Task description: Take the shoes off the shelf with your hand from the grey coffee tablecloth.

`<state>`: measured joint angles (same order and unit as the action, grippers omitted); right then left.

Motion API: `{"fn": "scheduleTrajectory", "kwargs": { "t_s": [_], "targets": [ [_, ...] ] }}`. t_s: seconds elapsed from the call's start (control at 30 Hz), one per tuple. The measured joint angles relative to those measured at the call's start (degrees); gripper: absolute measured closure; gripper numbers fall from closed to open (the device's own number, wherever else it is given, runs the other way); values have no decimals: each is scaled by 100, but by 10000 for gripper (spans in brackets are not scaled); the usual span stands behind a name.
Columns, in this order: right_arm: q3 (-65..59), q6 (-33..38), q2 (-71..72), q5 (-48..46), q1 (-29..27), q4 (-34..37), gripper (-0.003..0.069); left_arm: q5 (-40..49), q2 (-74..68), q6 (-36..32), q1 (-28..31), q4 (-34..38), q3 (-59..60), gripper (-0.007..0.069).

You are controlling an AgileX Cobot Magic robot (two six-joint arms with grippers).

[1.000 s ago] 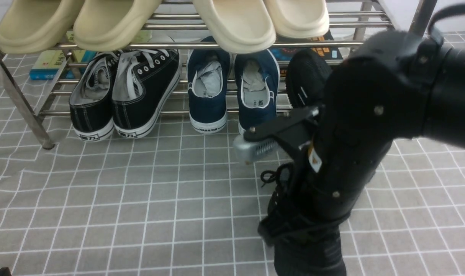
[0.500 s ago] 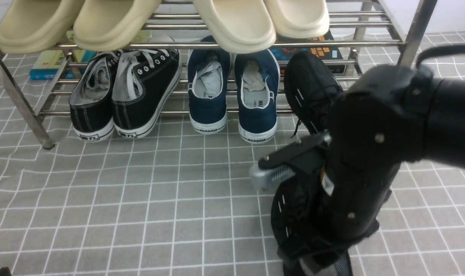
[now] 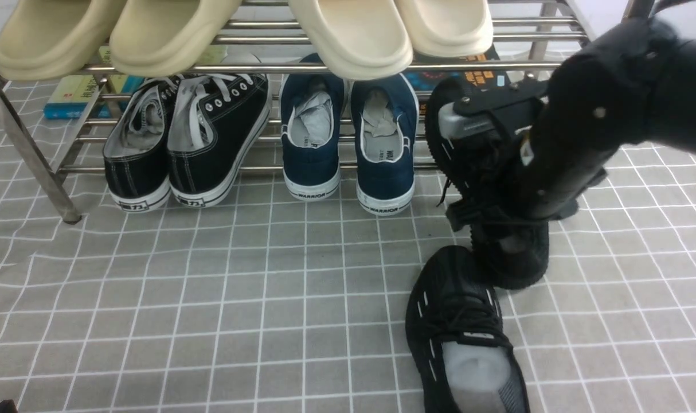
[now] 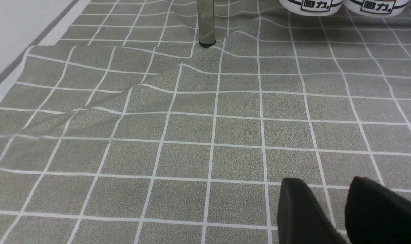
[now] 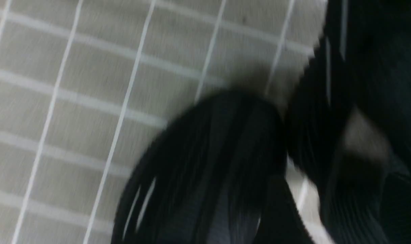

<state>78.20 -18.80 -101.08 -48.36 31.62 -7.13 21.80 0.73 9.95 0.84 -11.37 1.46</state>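
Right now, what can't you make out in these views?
Right gripper: front view shows one finger only; open or shut unclear.
Far shoe: front view, right arm covers its middle.
Near shoe: front view, heel cut by bottom edge.
Right wrist view: motion blur throughout.

I see the grey checked cloth (image 3: 210,298) carrying the steel shelf (image 3: 36,160) and two black mesh shoes (image 3: 462,332) — beige slippers (image 3: 348,34) on its top tier, canvas sneakers (image 3: 210,160) and navy slip-ons (image 3: 316,163) below.

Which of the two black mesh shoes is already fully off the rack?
The near shoe, lying flat on the checked cloth; the far shoe has its toe at the shelf, beneath the right gripper.
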Motion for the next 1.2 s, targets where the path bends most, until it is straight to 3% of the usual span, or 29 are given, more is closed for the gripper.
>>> {"fn": "scheduleTrajectory", "kwargs": {
  "t_s": [0.17,0.23,0.27,0.3,0.4,0.67,0.9,1.2],
  "targets": [
    [0,0,-386,490,-12,-285,275,5,0,0,0,0,0,384],
    [0,0,-510,552,-12,-396,364,5,0,0,0,0,0,384],
    [0,0,-529,530,-12,-411,432,5,0,0,0,0,0,384],
    [17,0,-513,440,-12,-404,544,5,0,0,0,0,0,384],
    [142,0,-286,-105,-12,-316,655,5,0,0,0,0,0,384],
    [118,0,1212,-2250,-48,129,659,5,0,0,0,0,0,384],
    [-510,-158,1621,-2284,-48,186,659,5,0,0,0,0,0,384],
    [-698,-771,1621,-2075,-48,-750,657,5,0,0,0,0,0,384]
  ]
}}
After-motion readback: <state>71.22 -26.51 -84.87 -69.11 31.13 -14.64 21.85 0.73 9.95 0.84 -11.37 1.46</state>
